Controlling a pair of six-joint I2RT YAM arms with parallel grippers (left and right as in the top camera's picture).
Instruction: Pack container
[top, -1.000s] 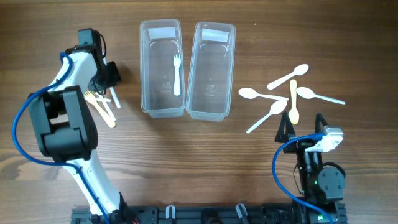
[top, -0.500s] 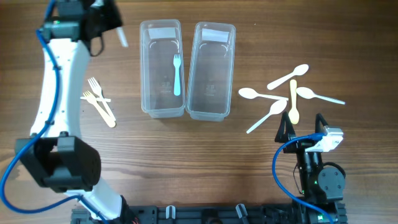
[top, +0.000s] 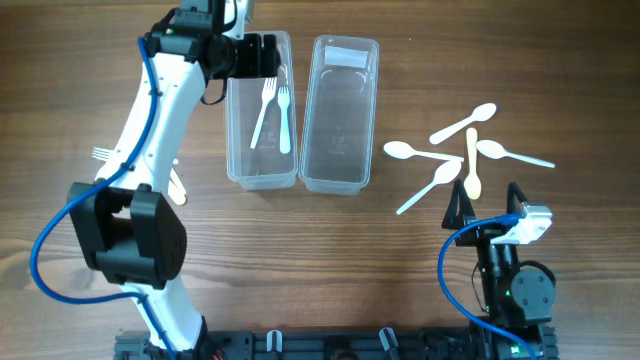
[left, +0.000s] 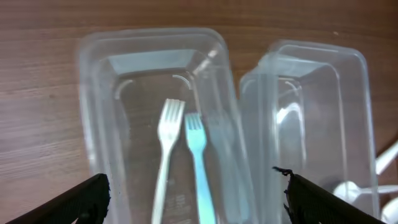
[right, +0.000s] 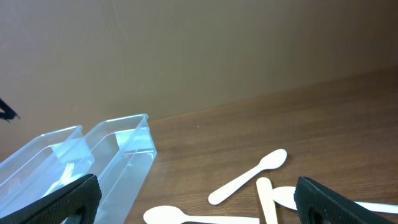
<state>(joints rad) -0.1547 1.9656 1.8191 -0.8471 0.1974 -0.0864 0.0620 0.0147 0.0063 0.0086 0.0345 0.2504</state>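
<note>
Two clear containers stand side by side at the back. The left container (top: 233, 120) (left: 93, 99) holds a white fork (top: 264, 112) (left: 168, 146) and a pale blue fork (top: 284, 120) (left: 198, 155), lying side by side. The right container (top: 340, 120) (left: 311, 99) (right: 127, 152) has nothing in it. My left gripper (top: 256, 55) (left: 199, 202) hovers over the far end of the left container, open, nothing between its fingers. My right gripper (top: 485, 205) (right: 202, 208) rests open near the front right, just short of several spoons (top: 465, 125) (right: 249, 177).
More forks (top: 101, 154) lie on the table at the left, partly hidden under my left arm (top: 150, 110), with a wooden handle (top: 178, 190) poking out. The spoons spread over the right side of the table, some overlapping.
My left arm swung from the table's left side to above the left container. Its gripper opened and a white fork now lies beside the blue one. The right arm stayed still.
</note>
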